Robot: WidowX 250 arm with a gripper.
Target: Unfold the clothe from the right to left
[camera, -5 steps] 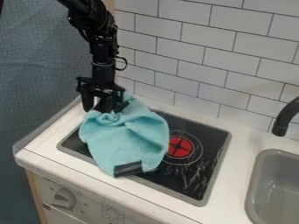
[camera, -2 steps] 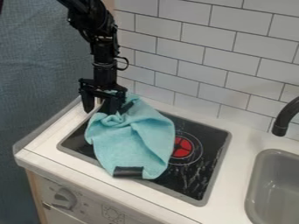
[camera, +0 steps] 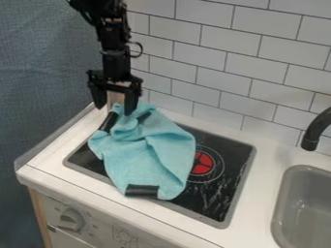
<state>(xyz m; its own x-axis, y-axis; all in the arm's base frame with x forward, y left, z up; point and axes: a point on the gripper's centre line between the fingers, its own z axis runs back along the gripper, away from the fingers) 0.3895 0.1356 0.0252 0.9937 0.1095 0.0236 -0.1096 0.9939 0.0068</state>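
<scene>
One rumpled blue cloth (camera: 148, 157) lies just below the tool (camera: 114, 109), which hangs released, fingers spread apart.

Black jointed robot arm (camera: 116, 62) is built from blocky segments. Thin black cable (camera: 141, 47) is looped out at one side. Black two-finger gripper (camera: 114, 109) is formed with wide crossbar (camera: 116, 87), thick dark fingers (camera: 131, 99).
</scene>
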